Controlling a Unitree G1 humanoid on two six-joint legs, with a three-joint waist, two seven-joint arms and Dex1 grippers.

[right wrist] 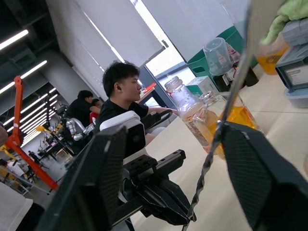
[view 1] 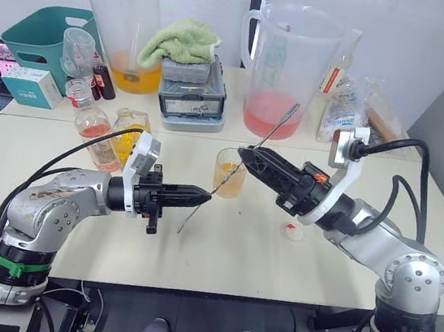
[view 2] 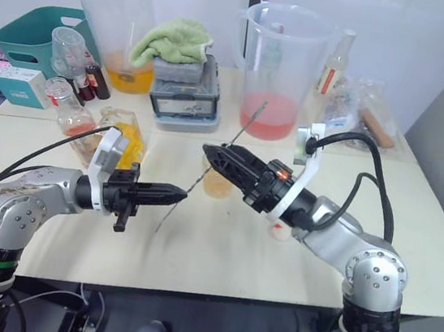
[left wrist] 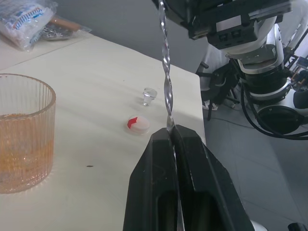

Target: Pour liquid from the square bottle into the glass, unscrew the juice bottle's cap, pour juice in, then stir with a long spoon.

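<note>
- Left gripper (view 1: 204,196): fingers pinched the long spoon (view 1: 238,168) at its lower stem, above the table (view 1: 234,258).
- Right gripper (view 1: 244,151): fingers spread on either side of the spoon's stem.
- Glass (view 1: 230,173): between both grippers, part-filled with orange liquid.
- Cap (view 1: 292,232): lay on the table under the right arm.
- Square bottle (view 1: 130,133), juice bottle (view 1: 90,122): stood behind the left arm.

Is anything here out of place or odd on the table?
The long spoon is not in the glass: the left gripper holds its lower end in the air. The cap and a small clear stopper lie loose on the table.
</note>
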